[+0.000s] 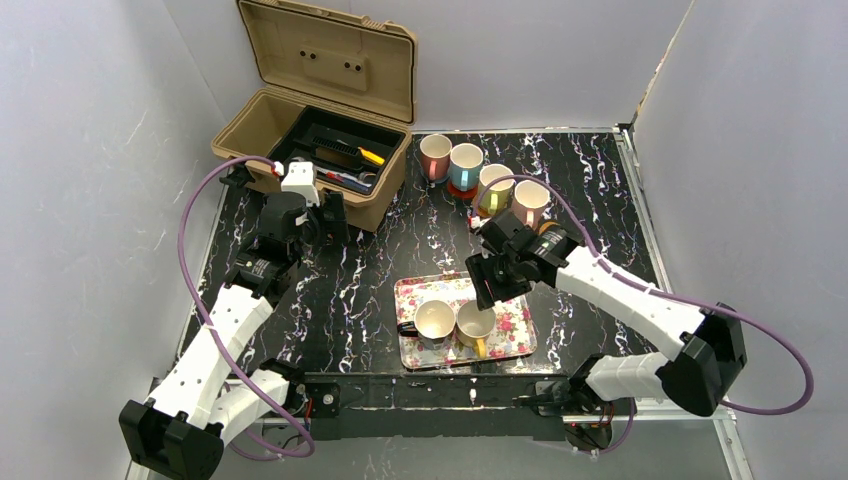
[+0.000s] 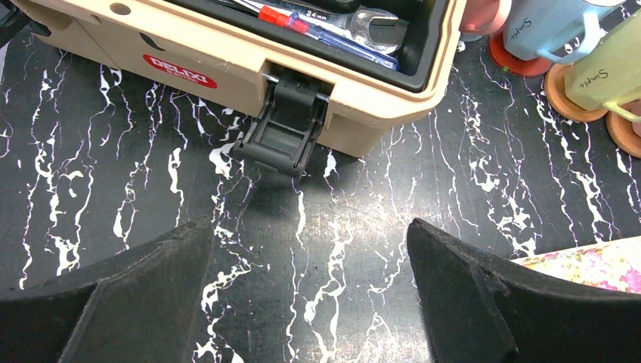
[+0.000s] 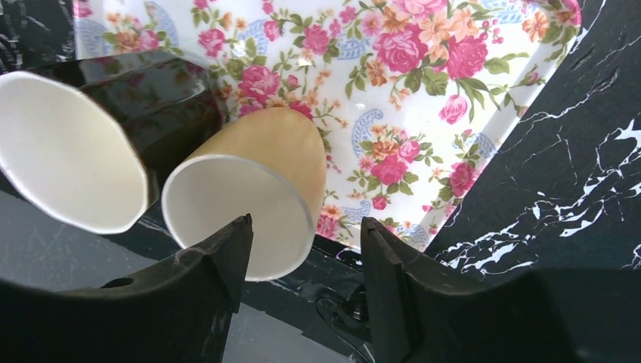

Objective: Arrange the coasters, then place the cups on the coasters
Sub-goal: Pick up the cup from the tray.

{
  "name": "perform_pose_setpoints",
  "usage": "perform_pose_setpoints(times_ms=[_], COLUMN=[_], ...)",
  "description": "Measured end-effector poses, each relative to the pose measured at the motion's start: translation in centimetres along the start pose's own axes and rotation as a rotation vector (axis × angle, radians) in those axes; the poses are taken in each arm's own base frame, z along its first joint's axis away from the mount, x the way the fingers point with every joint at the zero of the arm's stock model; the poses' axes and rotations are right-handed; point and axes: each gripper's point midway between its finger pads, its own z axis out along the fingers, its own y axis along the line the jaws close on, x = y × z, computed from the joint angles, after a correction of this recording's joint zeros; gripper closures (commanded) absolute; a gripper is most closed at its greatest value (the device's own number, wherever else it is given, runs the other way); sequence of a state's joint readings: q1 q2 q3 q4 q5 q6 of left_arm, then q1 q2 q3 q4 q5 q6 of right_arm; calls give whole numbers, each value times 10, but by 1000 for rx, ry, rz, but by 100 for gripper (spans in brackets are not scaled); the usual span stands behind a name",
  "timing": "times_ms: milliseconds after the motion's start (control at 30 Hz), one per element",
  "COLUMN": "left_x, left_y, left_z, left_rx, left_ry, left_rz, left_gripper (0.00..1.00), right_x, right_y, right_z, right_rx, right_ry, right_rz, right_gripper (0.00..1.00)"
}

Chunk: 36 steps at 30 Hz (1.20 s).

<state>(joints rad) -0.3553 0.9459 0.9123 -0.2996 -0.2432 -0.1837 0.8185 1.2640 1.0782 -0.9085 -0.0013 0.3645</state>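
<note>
Right arm's turn. The right fingers (image 3: pixel 382 257) hang low over the floral tray (image 3: pixel 453 60) at the near middle of the desk (image 1: pixel 350 270), about half spread, with the rim of the tan cup (image 3: pixel 257 166) sitting between them. There's daylight between the outer finger and the cup wall, so I'd say nothing is gripped yet.

The left fingers (image 2: pixel 469 295) are spread wide and empty, hovering over bare desk just in front of the toolbox (image 2: pixel 189 68) latch.

Now the risks. The inner finger looks lined up very close to the rim. If it lands on the edge instead of inside the mouth, the cup could tip or skate across that glossy tray. The neighbour cup (image 3: pixel 68 151) stands just to its left, close enough to get knocked. A pinch on only the thin wall could also let the cup swing once it's lifted.

On the views: only the right wrist view shows how the rim sits between the fingers, because from above the arm hides it. The top view gives the scoreboard instead, with four cups (image 1: pixel 480 175) lined up at the far side and two on the tray. The left wrist view adds the red coaster (image 2: pixel 514 60) and orange coaster (image 2: pixel 567 102) under two of those far cups. I can't pick out the free coasters for certain.
</note>
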Motion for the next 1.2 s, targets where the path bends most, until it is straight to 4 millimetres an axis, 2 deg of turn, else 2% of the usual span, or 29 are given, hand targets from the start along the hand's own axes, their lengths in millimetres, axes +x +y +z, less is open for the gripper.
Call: perform_pose_setpoints(times_ms=[167,400,467,767,900,1000,1067,1133,1200], left_x=[0,0,0,-2,-2,-2,-2,-3,-2], left_y=[0,0,0,0,0,0,0,0,0], left_z=[0,0,0,-2,-3,-3,-3,-3,-3], left_rx=[0,0,0,1,2,2,2,2,1], left_ry=[0,0,0,-10,-11,-11,-11,-11,-11], left_rz=[0,0,0,-2,-3,-3,-3,-3,-3], left_gripper=[2,2,2,2,2,2,2,2,2], right_x=[10,21,21,0,-17,-38,-55,-68,-80], right_y=[-4,-4,-5,-8,-12,-15,-24,-42,-70], right_z=[19,37,36,14,-10,-34,-49,-60,-70], right_rx=[54,114,135,207,256,279,291,308,339], right_ry=[50,100,107,57,5,-54,-100,-130,-150], right_rz=[-21,-54,-56,-46,-38,-25,4,45,100], right_gripper=[52,91,99,99,99,99,99,99,99])
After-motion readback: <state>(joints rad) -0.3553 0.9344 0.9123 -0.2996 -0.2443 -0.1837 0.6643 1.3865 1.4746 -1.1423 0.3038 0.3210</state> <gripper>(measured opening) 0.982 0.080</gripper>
